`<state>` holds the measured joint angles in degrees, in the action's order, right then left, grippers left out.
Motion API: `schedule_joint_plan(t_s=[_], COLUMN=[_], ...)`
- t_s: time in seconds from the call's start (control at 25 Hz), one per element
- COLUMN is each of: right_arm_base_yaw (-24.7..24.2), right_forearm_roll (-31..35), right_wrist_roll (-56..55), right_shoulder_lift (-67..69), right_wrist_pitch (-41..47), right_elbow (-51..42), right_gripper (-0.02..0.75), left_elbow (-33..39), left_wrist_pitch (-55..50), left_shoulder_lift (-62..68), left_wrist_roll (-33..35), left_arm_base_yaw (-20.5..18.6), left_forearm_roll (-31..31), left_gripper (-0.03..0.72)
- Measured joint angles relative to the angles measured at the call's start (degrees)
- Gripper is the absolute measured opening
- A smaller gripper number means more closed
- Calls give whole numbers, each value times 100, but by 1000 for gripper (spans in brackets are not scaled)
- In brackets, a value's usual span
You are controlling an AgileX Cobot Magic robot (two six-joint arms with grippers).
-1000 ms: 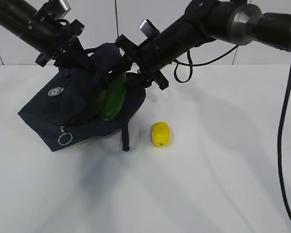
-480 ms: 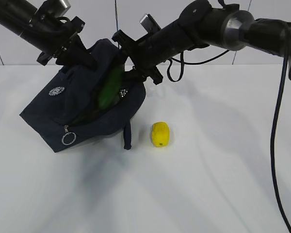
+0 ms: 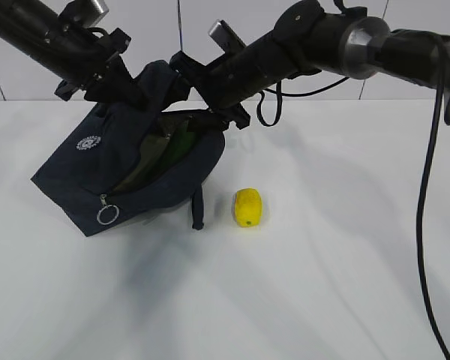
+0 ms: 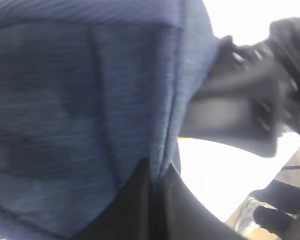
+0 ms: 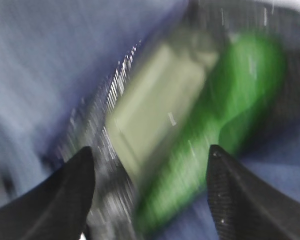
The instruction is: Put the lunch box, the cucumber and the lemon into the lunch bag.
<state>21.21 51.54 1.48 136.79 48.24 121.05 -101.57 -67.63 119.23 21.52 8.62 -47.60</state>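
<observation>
Exterior view, our notes: left gripper (image 3: 109, 79) pinched tight on the boxy navy fabric lunch bag (image 3: 97, 169), tilting its mouth up for loading. Right gripper (image 3: 210, 101), jaws spread and empty, over the mouth; dark green cucumber (image 5: 225, 120) beside sage-lidded lunch box (image 5: 155, 120) inside. Small yellow lemon (image 3: 248, 207) on the white table (image 3: 322, 285), likely next.

- The lunch bag (image 3: 127, 169), dark navy with a round white logo and a silver ring pull, sits tilted at the frame's left, mouth gaping.
- The cucumber (image 5: 215, 120), green, lies inside the bag.
- The lunch box (image 5: 155, 117), pale-lidded, lies beside it.
- The lemon (image 3: 248, 207), bright yellow, rests on the table just right of the bag.
</observation>
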Motion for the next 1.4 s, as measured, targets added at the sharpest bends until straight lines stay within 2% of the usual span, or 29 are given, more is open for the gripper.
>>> schedule_joint_plan(t_s=[0.24,0.48,0.8,0.92,1.12,1.4], right_arm_base_yaw=[-11,-11,-11,-11,-11,175], right_forearm_roll=[-70,-420,-900,-1525,-2870,-3793], right_wrist_roll=[759,785,537,154,-577,-1536], right_shoulder_lift=[0,0,-483,-665,-724,-724], right_wrist_pitch=[579,1270,1717,2097,2196,2196], right_elbow=[0,0,11,22,22,22], right_gripper=[519,519,519,519,519,521], left_elbow=[0,0,0,0,0,0], left_wrist_pitch=[0,134,146,158,158,179], left_shoulder_lift=[0,0,0,0,0,0], left_wrist_roll=[0,-38,-187,-198,-198,-207], left_arm_base_yaw=[-119,-338,-637,-695,-736,-736], left_forearm_roll=[263,678,1114,1187,1211,1222], left_gripper=[-10,-10,-10,-10,-10,-10])
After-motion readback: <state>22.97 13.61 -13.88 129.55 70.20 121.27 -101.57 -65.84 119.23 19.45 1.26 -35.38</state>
